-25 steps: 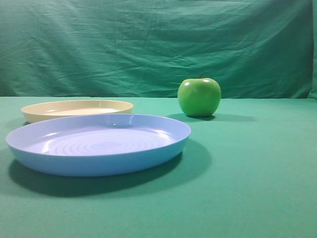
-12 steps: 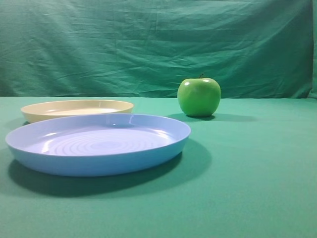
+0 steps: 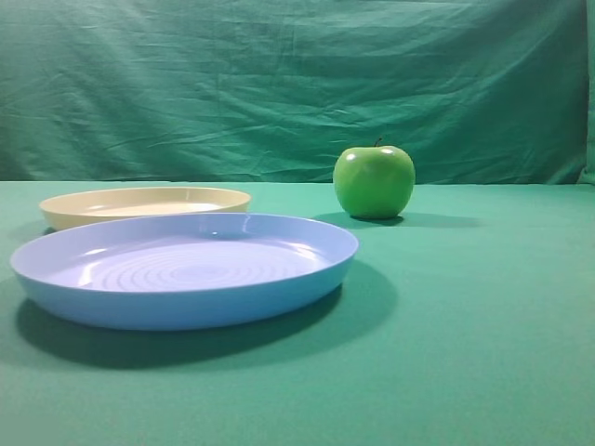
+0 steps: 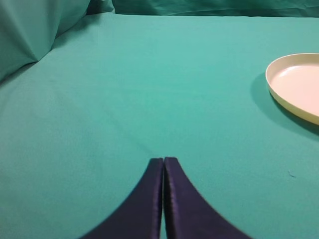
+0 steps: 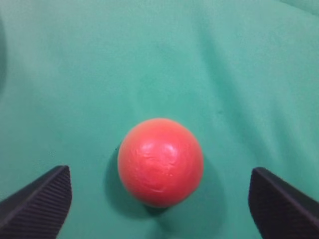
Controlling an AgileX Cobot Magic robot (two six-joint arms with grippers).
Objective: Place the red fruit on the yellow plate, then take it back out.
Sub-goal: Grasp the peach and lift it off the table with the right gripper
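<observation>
One red fruit (image 5: 160,162) lies on the green tablecloth (image 5: 149,59) in the right wrist view, sitting between the two dark ribbed fingertips (image 5: 37,201) of the right gripper (image 5: 160,201), which are spread wide to either side and touch nothing. It does not appear in the exterior high view, so its position relative to the plates cannot be read from there.

The yellow plate (image 3: 144,206) rests bare toward the left of the exterior view, just behind the larger light blue plate (image 3: 184,269), with a green apple (image 3: 374,182) standing well apart to the right. The left wrist view catches the yellow plate's edge at its right side, while the left gripper (image 4: 163,172) hangs over bare cloth with its fingers pressed together, holding nothing.

By my reading, the task is at its very first step: the approach to pick up the fruit, with nothing placed yet. The next move calls for the right gripper to come down around the fruit's widest part and close evenly, since a smooth round fruit could roll or squirt out of an off-centre pinch, then carry it across to the yellow plate rather than the blue one.
</observation>
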